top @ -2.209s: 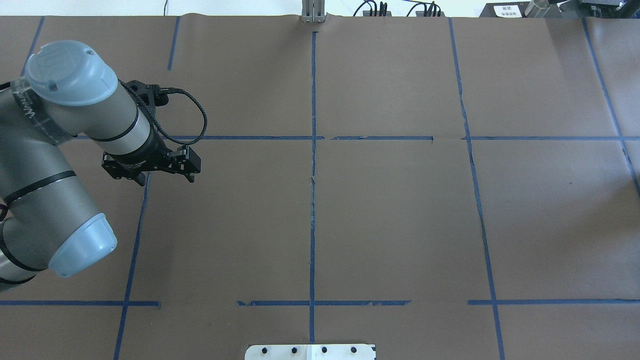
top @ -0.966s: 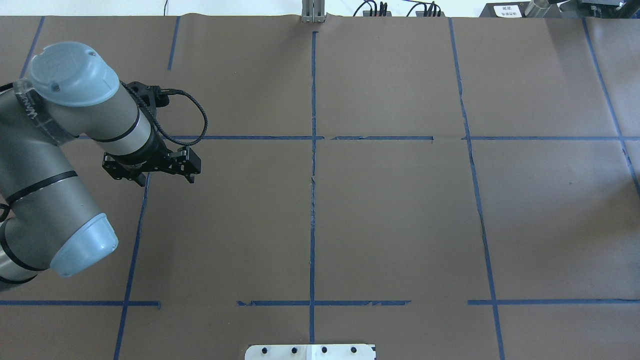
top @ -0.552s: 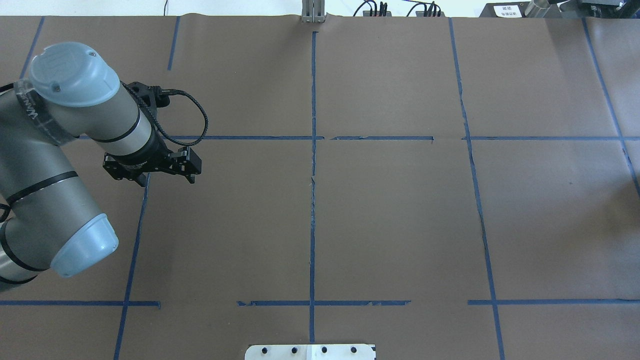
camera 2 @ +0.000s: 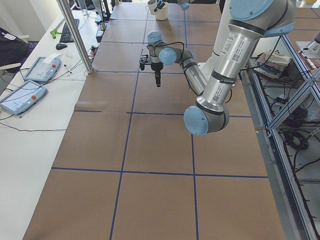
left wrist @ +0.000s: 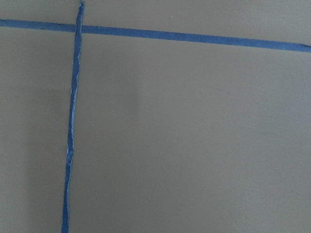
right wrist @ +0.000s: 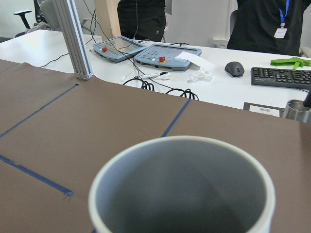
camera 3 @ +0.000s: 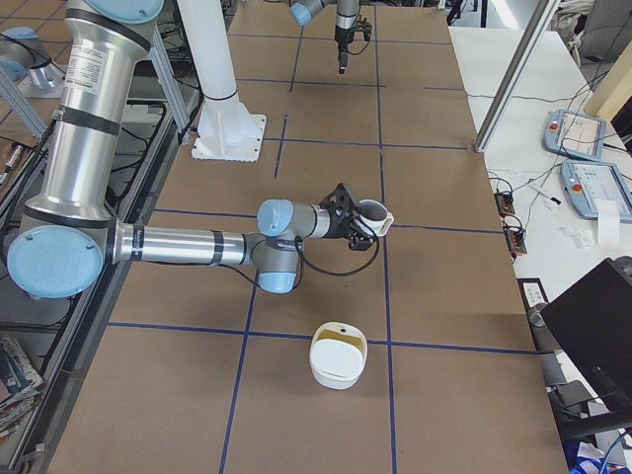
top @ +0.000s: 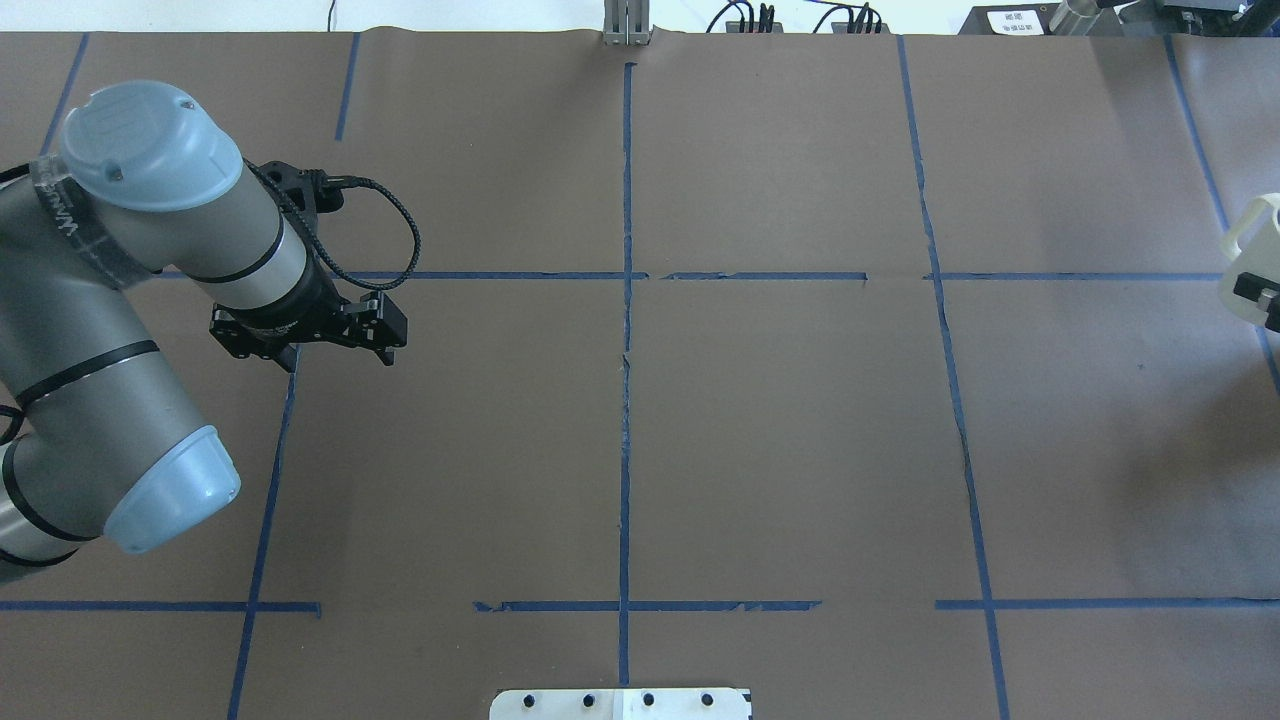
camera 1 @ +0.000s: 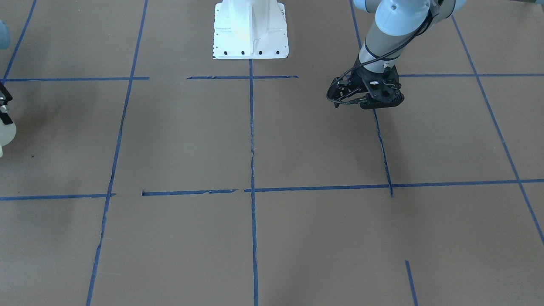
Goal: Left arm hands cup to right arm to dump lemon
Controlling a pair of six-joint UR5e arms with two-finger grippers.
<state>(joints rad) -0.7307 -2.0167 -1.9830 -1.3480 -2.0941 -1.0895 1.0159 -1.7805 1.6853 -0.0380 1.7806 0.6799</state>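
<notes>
My left gripper [top: 333, 358] hangs open and empty over the brown table at the left, also seen in the front view [camera 1: 361, 104]. Its wrist view shows only bare paper and blue tape. My right gripper [top: 1258, 298] is shut on the white cup [top: 1250, 245] at the right edge, above the table. They also show in the right side view: the gripper [camera 3: 357, 225] and the cup [camera 3: 375, 211]. In the right wrist view the cup [right wrist: 182, 194] is grey inside and holds nothing. A dull yellow patch lies in a white bowl [camera 3: 338, 370]; I cannot tell whether it is the lemon.
The white bowl stands on the table near the right end, in front of the right arm. The robot's white base plate [camera 1: 250, 29] is at the table's robot side. Pendants [right wrist: 165, 51], a keyboard [right wrist: 282, 76] and an aluminium post [right wrist: 73, 39] stand beyond the far edge.
The cup in the right gripper has come into the overhead view at the right edge. The left arm has stayed almost still.
</notes>
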